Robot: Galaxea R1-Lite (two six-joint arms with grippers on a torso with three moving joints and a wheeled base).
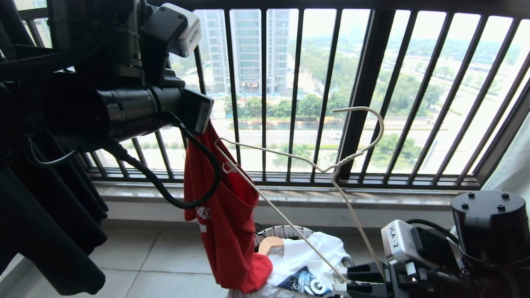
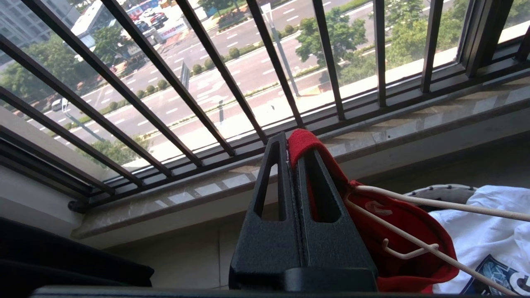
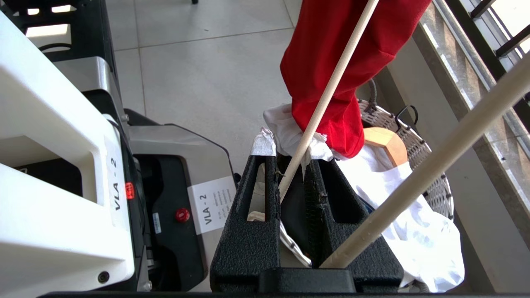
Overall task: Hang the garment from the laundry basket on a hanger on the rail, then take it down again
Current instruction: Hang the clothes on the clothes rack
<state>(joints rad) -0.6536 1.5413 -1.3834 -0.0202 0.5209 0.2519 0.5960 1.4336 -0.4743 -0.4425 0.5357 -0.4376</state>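
Note:
The red garment [image 1: 225,223] hangs from my left gripper [image 2: 288,142], which is shut on a fold of its edge up at the left. The whitish wire hanger [image 1: 336,169] is tilted in the air in front of the window. One end of the hanger [image 2: 410,251] is tucked inside the garment's opening. My right gripper [image 3: 290,159], low at the right, is shut on the hanger's other corner [image 3: 290,174]. The garment's lower end [image 3: 331,128] trails down into the laundry basket [image 1: 285,230] on the floor. The rail is out of view.
A white printed T-shirt [image 1: 308,258] and a wooden hanger [image 1: 269,244] lie in the basket. Black clothes [image 1: 45,231] hang at the left. A dark railing with vertical bars [image 1: 364,95] and a stone sill [image 1: 372,198] stand just behind. My own base [image 3: 165,174] is close by the basket.

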